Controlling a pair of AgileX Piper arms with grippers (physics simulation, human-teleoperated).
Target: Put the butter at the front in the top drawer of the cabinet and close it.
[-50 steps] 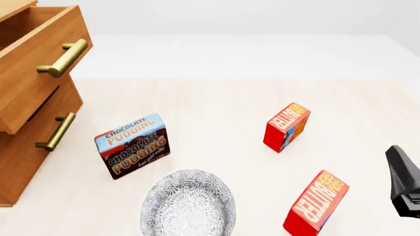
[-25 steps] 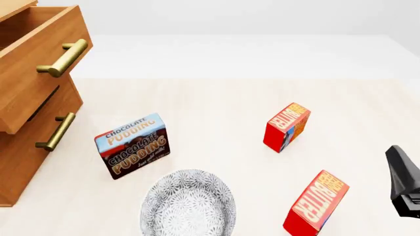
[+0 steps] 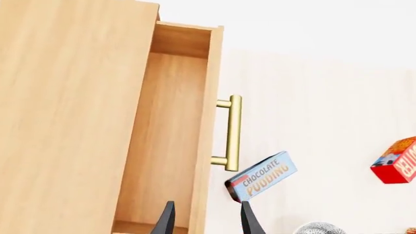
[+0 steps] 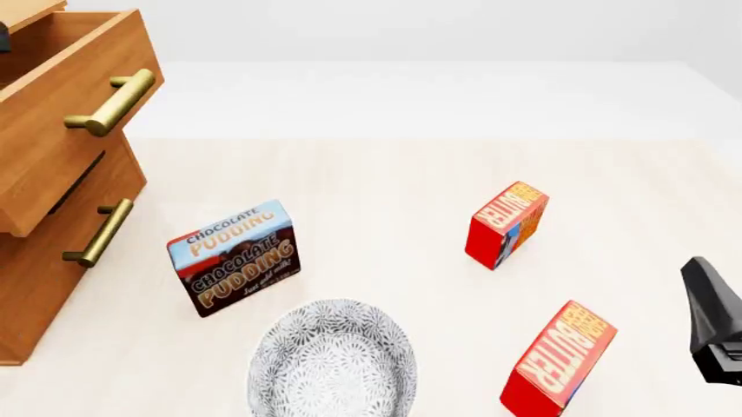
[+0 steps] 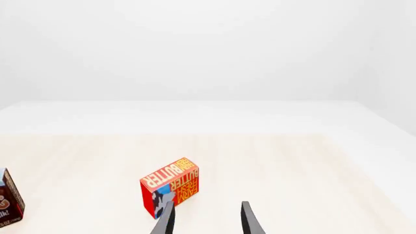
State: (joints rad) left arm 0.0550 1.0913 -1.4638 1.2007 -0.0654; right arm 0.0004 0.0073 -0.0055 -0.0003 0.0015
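lying at the near right of the desk [image 4: 383, 174], the front butter carton [image 4: 559, 358] is sitting flat, well apart from the top drawer [image 4: 69, 104], which is hanging pulled out of the cabinet [image 4: 47, 261]. the second butter carton [image 4: 506, 224] is standing farther back. the right gripper [image 5: 206, 219] is hovering with jaws spread and empty, the left gripper [image 3: 204, 219] likewise beside the drawer front.
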